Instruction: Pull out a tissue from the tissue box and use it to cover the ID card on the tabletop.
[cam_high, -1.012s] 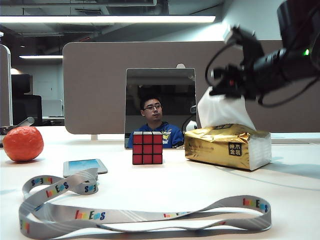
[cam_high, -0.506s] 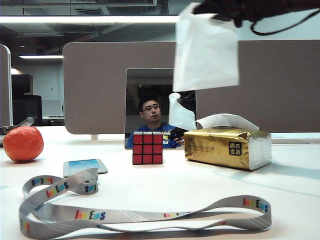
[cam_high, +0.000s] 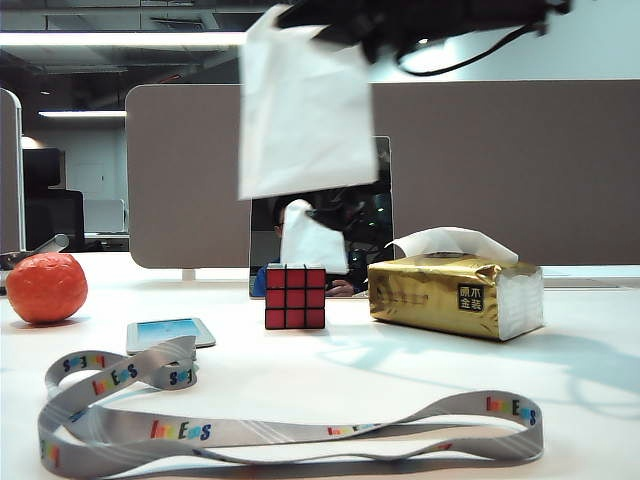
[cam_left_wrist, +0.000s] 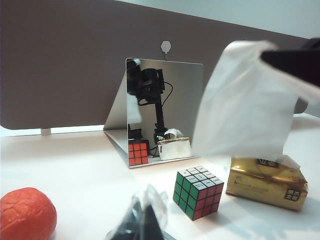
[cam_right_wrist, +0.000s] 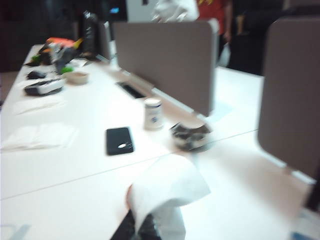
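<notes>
We judge carry-over in hand: right gripper (cam_high: 345, 35) pinches the tissue (cam_high: 305, 105) aloft, next lowering over the ID card (cam_high: 170, 331); left gripper (cam_left_wrist: 145, 222) low over the table, jaws shut, empty.

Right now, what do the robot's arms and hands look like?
The right arm is black and bulky, with a thin black cable looping beneath it; its hand shows only as dark fingers at the picture's edge. The left hand has dark fingers under crinkled clear film. No markings are legible.
</notes>
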